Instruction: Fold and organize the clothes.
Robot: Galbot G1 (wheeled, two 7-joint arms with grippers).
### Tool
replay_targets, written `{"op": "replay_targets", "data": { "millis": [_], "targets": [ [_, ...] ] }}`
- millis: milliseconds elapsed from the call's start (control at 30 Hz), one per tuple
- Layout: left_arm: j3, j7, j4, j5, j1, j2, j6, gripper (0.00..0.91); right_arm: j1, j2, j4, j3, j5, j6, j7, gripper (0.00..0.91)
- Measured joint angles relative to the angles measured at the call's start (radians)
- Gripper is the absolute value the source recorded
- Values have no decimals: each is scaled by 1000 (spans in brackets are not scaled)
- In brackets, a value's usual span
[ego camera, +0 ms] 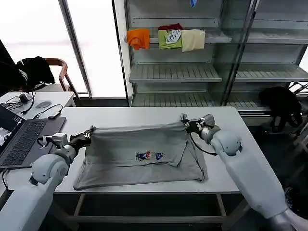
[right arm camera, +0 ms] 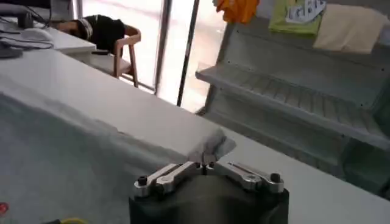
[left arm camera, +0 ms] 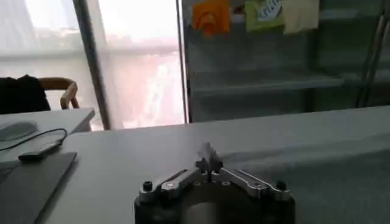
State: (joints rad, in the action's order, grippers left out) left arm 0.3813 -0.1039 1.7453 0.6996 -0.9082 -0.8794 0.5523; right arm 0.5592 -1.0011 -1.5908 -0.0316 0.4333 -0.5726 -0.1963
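Both grippers pinch the far corners of a grey shirt spread over the white table.

From the head view we see the grey shirt (ego camera: 139, 156), small multicoloured print facing up, its far edge held up off the table (ego camera: 144, 117) and its near edge resting on it; the left gripper (ego camera: 86, 135) grips its far left corner and the right gripper (ego camera: 187, 124) its far right corner, each clenched on cloth. A laptop (ego camera: 21, 139) lies left of the shirt. In the left wrist view we see the left gripper (left arm camera: 208, 165) closed on a tuft of the shirt (left arm camera: 323, 176). In the right wrist view, the right gripper (right arm camera: 206, 163) is clamped on a corner of the shirt (right arm camera: 67, 152), the table (right arm camera: 109, 91) stretching beyond.
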Motion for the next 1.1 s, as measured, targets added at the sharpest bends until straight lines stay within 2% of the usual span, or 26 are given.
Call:
{"op": "replay_targets", "data": {
  "millis": [433,733,800,833,867,1100],
  "targets": [
    [72,-26,163,-23,-168,5,12,20,175,102,-223,-48,15,0,6,0],
    [101,-35,213,-35,-252,0,16,20,275,147,-311,-81,5,11,6,0],
    [101,-37,216,-42,-261,-5,16,464,293,149,-319,-84,4,13,8,0],
    [101,-40,216,-45,-265,-7,16,836,303,150,-323,-86,1,15,10,0],
    [101,-41,217,-49,-271,-10,16,907,313,150,-325,-88,-1,15,13,0],
    [92,-52,227,-86,-318,-28,15,907,370,141,-327,-89,-12,23,58,0]
  ]
}}
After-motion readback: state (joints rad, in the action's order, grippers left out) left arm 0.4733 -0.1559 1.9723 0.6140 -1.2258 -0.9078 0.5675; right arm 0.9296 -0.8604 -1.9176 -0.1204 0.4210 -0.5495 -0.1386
